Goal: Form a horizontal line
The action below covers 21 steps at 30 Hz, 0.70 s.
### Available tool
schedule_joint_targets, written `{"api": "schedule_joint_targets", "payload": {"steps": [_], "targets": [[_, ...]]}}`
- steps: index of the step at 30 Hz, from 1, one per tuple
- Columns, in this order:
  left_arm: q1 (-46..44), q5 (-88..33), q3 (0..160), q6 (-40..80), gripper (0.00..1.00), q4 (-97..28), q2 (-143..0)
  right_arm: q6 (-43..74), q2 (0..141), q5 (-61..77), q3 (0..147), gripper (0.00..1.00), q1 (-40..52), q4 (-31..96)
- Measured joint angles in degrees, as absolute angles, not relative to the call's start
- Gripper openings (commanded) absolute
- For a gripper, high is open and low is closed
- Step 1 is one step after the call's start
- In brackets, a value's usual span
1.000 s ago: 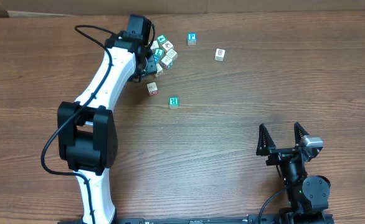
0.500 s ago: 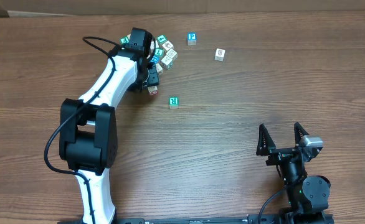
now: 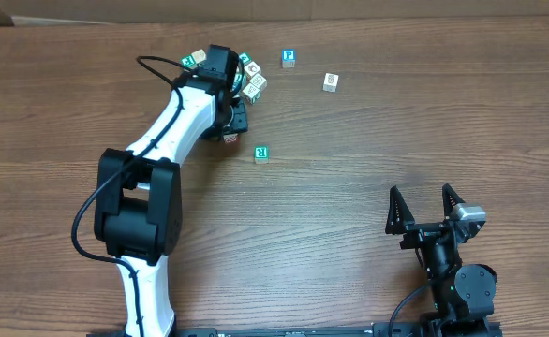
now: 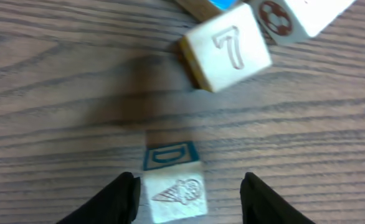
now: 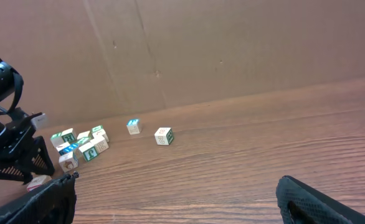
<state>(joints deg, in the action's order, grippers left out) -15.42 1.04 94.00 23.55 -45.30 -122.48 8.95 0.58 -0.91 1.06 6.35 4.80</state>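
Small wooden letter blocks lie on the brown table. A cluster (image 3: 248, 82) sits at the far left-centre. Loose blocks lie apart: a blue one (image 3: 289, 58), a white one (image 3: 330, 81) and a green one (image 3: 261, 153). My left gripper (image 3: 231, 126) is open over a block with an ice-cream picture (image 4: 174, 194), which sits between its fingers (image 4: 187, 199). A block marked 7 (image 4: 227, 48) lies just beyond. My right gripper (image 3: 425, 208) is open and empty at the near right, far from the blocks.
A cardboard wall (image 5: 232, 43) stands along the far edge of the table. The left arm (image 3: 167, 131) stretches diagonally from the near left to the cluster. The right wrist view shows the cluster (image 5: 80, 146) and two loose blocks (image 5: 148, 131).
My left gripper has moved toward me from the cluster and now straddles the ice-cream block below it. The right arm has not moved.
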Motion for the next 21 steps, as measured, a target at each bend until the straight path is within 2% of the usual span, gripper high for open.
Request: {"api": "schedule_joint_targets", "payload": {"steps": [13, 21], "targets": [[-15.77, 2.22, 93.08, 23.55, 0.49, -45.01, -122.48, 8.97, 0.58, -0.89, 1.06, 1.00, 6.35, 4.80], [-15.77, 2.35, 88.62, 23.55, 0.43, -40.34, -122.48, 8.95, 0.58, -0.89, 1.06, 1.00, 6.35, 4.82]]}}
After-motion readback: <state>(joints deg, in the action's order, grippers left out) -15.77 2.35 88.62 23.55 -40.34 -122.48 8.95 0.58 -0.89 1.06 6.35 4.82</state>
